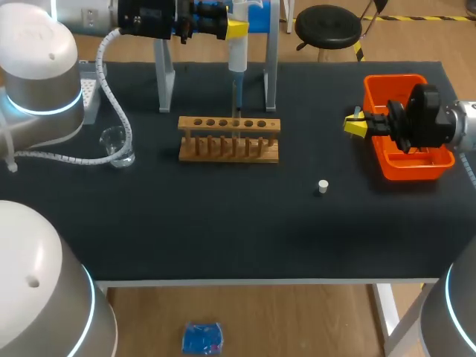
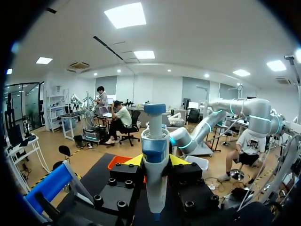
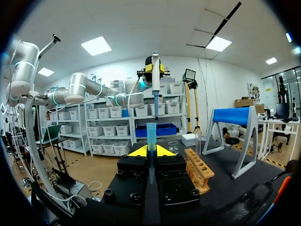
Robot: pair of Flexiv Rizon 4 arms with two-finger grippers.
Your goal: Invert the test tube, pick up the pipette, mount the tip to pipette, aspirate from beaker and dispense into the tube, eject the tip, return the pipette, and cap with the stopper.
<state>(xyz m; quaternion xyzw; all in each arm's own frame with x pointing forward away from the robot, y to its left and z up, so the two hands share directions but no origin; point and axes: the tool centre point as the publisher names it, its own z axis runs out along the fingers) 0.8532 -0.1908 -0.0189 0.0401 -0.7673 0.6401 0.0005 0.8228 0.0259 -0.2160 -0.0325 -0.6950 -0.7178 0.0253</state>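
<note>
Left gripper (image 1: 238, 28) clamps the pipette (image 1: 237, 58), rack (image 1: 229, 139) at its 6 o'clock. Right gripper (image 3: 150, 151) clamps a blue tip (image 3: 151, 134).

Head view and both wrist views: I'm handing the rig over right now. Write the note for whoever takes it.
Left gripper: shut on the pipette, upright above the rack.
Right gripper: shut on a blue tip, beside the orange bin.
Test tube stands in the rack. Beaker is on the table's left. Stopper lies loose, so the tube is uncapped.
Done: pipette picked up.
Left, it seems: mount tip, aspirate, dispense, eject, return pipette, cap.
</note>
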